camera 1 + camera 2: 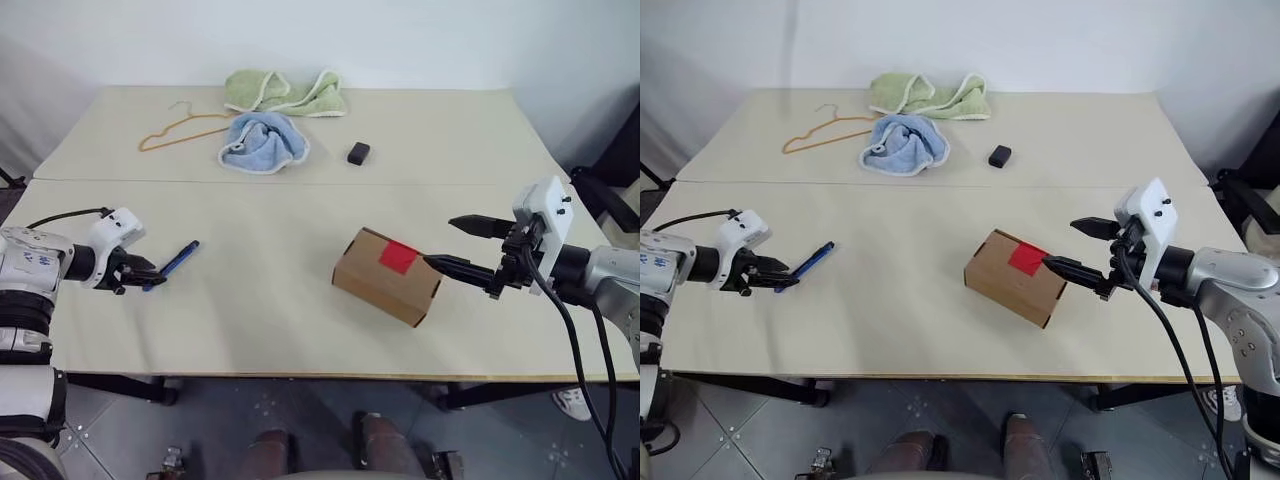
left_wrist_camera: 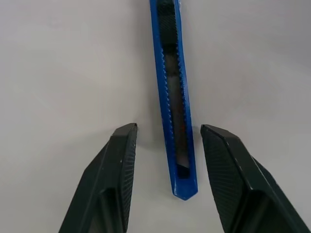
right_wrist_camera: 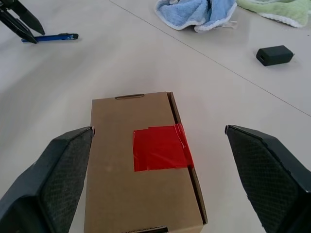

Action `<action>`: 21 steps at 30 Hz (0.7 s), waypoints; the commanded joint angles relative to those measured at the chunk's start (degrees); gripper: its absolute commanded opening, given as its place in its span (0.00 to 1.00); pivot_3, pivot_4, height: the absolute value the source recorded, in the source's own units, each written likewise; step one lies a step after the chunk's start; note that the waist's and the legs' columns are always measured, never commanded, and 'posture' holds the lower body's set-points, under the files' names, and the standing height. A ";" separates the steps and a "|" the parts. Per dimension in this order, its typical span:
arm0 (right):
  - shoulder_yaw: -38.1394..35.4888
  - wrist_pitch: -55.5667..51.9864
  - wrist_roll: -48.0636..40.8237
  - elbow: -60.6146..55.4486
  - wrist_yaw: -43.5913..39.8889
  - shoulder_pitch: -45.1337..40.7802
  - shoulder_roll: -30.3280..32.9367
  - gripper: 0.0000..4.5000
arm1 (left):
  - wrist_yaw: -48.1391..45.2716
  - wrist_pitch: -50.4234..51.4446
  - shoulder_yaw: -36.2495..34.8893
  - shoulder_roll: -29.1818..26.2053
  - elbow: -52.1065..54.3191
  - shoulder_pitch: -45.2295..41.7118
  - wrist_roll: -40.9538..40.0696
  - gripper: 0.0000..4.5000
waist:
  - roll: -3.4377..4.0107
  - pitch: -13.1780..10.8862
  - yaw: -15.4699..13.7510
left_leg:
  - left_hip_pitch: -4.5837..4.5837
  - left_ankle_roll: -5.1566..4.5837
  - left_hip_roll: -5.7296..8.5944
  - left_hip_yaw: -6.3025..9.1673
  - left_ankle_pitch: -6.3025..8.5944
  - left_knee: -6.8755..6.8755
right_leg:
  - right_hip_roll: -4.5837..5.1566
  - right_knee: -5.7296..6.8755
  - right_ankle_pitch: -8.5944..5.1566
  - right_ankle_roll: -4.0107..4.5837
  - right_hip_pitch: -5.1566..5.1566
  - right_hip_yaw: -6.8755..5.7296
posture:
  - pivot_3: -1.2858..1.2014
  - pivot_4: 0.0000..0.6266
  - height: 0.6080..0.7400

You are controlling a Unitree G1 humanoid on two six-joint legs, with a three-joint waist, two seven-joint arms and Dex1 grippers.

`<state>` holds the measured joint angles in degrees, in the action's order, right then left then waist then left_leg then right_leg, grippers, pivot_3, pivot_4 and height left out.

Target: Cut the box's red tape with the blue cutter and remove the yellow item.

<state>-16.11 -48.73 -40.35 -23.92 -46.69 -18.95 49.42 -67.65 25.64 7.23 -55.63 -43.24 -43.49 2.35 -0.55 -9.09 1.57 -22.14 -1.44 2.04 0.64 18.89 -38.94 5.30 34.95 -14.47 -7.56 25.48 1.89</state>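
The step in hand looks like the pickup of the blue cutter (image 1: 178, 260), which lies flat on the table (image 1: 270, 310) at the left of the head view, its near end between the fingers of the left gripper (image 2: 165, 133). In the left wrist view those fingers straddle the cutter's tail at a narrow spread, with a sliver of bare table on each side, so nothing is clamped yet. The next move calls for the fingers to meet the slim handle squarely, or it may skid or twist

The box (image 1: 385, 275) sits right of centre, flaps tucked, the red tape (image 1: 398, 257) intact across its top edge. The right gripper (image 3: 158, 133) hangs spread wide with both fingers up at the right of the box, holding nothing. The yellow item is presumably inside the sealed box

Count: one cutter, one box, one tape patch, one small black block (image 1: 358, 152), one orange wire hanger (image 1: 175, 128), two towels at the upper middle: one blue towel (image 1: 263, 140), one green towel (image 1: 285, 92)
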 commanded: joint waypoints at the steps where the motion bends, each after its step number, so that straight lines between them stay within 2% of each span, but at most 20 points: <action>1: -0.01 1.36 0.20 -0.16 -0.06 -0.90 0.62 1.00 | -1.56 3.09 1.78 0.38 0.80 4.08 1.00 0.30 | 0.10 0.06 -0.01 | 0.01 -0.01 0.00 0.00 0.01 0.00 | 0.00 0.00 0.00 0.00 0.00 0.01 | 0.52 0.24 1.00; 2: 0.06 1.34 0.20 -0.11 -0.07 -0.99 0.60 1.00 | -1.09 3.38 1.62 0.47 1.14 4.26 1.01 0.25 | 0.14 0.08 -0.02 | 0.01 -0.02 0.00 0.00 0.01 0.00 | 0.01 0.00 0.00 0.00 0.00 0.01 | 0.52 0.24 1.00; 10: 0.14 1.35 0.29 0.24 -0.23 -1.15 0.82 1.00 | -1.53 3.84 0.50 0.19 4.64 6.63 0.67 0.25 | 0.24 0.14 -0.01 | 0.02 -0.05 0.03 -0.02 0.03 0.00 | 0.04 -0.01 0.00 0.00 0.00 0.02 | 0.52 0.24 1.00; 14: 0.24 1.45 0.34 0.38 -0.06 -1.31 0.69 1.00 | -2.43 4.08 -0.08 0.02 6.68 7.60 -0.04 0.09 | 0.27 0.16 -0.02 | 0.02 -0.05 0.03 -0.03 0.03 0.00 | 0.05 -0.01 0.00 0.00 0.00 0.02 | 0.52 0.24 1.00; 16: 0.23 1.45 0.31 0.33 0.04 -1.39 0.63 1.00 | -2.21 4.24 -0.31 0.03 7.60 7.82 -0.04 0.09 | 0.28 0.16 -0.03 | 0.02 -0.05 0.04 -0.03 0.03 0.00 | 0.06 -0.02 0.00 0.00 0.00 0.02 | 0.52 0.24 1.00; 21: 0.48 0.70 -0.40 -0.48 0.80 -3.15 0.43 1.00 | -6.93 4.28 0.44 -0.54 19.04 12.43 -2.44 0.09 | 0.35 0.18 -0.07 | 0.01 -0.07 0.04 -0.03 0.04 0.02 | 0.15 -0.05 0.00 0.01 0.00 0.17 | 0.52 0.24 1.00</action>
<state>-15.39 -48.68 -40.23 -22.78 -46.34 -20.72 49.42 -71.29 28.82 4.98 -57.09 -26.17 -33.57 1.10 -0.20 -8.91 1.50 -22.13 -1.52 2.08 0.61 18.94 -38.92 5.51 34.89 -14.48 -7.55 25.48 2.07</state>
